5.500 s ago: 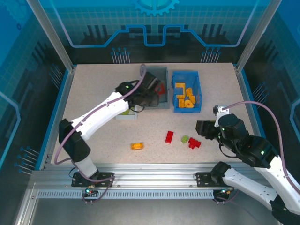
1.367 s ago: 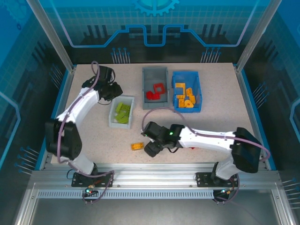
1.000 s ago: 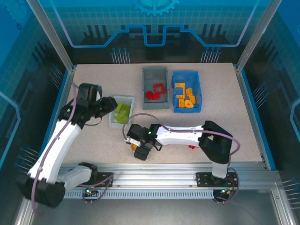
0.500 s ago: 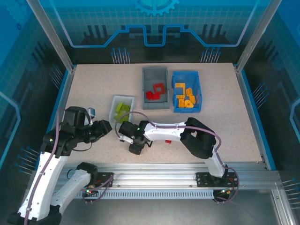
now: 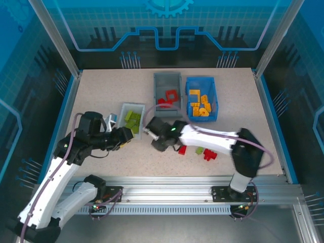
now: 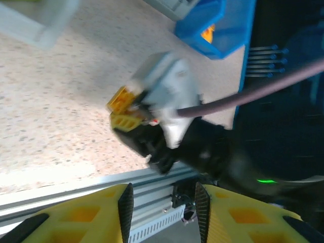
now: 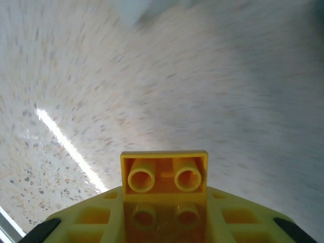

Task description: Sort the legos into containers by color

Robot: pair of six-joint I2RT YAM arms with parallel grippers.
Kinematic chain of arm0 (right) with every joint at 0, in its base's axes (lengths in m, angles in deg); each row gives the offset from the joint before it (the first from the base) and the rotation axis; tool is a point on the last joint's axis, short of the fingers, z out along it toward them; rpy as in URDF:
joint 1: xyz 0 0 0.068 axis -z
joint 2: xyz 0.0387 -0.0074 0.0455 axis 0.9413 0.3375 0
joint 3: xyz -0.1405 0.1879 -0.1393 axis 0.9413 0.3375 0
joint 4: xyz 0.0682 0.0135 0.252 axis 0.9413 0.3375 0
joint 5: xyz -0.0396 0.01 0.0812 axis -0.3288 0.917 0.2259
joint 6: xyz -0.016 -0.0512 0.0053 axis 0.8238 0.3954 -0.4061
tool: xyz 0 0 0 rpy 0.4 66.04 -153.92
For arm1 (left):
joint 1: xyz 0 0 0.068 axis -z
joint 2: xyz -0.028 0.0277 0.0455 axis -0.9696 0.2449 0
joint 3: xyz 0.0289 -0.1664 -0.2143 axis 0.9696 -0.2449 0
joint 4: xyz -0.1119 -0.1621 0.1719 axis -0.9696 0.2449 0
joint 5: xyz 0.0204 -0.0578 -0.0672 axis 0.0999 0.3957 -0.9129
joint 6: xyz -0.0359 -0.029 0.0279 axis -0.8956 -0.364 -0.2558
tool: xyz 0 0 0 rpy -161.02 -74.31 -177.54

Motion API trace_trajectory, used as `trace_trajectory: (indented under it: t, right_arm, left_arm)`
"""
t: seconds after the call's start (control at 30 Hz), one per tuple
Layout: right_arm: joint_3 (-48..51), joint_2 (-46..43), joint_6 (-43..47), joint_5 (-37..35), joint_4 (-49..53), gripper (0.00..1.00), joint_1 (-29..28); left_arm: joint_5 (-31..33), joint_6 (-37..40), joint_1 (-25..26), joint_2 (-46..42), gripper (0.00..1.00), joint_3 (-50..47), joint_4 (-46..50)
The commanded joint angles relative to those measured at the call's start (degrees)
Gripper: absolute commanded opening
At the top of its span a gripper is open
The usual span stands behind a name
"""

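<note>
- A speckled beige table (image 5: 101, 96) spreads beneath the work cell, its grain streaked with motion blur in the right wrist view (image 7: 212, 76).
- Blue trim (image 5: 271, 121) edges the table's sides.
- A slotted aluminium rail (image 5: 167, 195) runs along the near edge.
- Metal posts (image 5: 53, 38) frame a translucent blue back panel (image 5: 167, 30) bearing a gear motif.

Overhead view evenly and brightly lit from above; focus kept sharp; soft shadows cast on table (image 5: 101, 96). Left wrist view smeared by motion blur; glare patch seen at lower left of table. Right wrist view: table streaked by blur, thin glare line seen across it; orange-yellow brick (image 7: 164, 174) rendered sharp.
</note>
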Motion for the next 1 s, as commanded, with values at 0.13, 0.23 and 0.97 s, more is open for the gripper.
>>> trace_trajectory:
  t: [0.13,0.23,0.97]
  right_arm:
    - [4.39,-13.14,-9.43,-2.22,3.8,0.27,21.78]
    - [1.9,-9.79,-11.2,0.8,3.31,0.28,30.44]
    - [-42.73,32.51,-14.22,-8.7,19.93,0.43,41.54]
  left_arm:
    - [10.36,-0.62,13.41,12.32,0.4,7.84,-12.98]
    - [18.48,2.85,20.07,18.91,0.4,13.74,-13.93]
    - [32.22,9.16,32.75,35.21,0.39,22.88,-18.49]
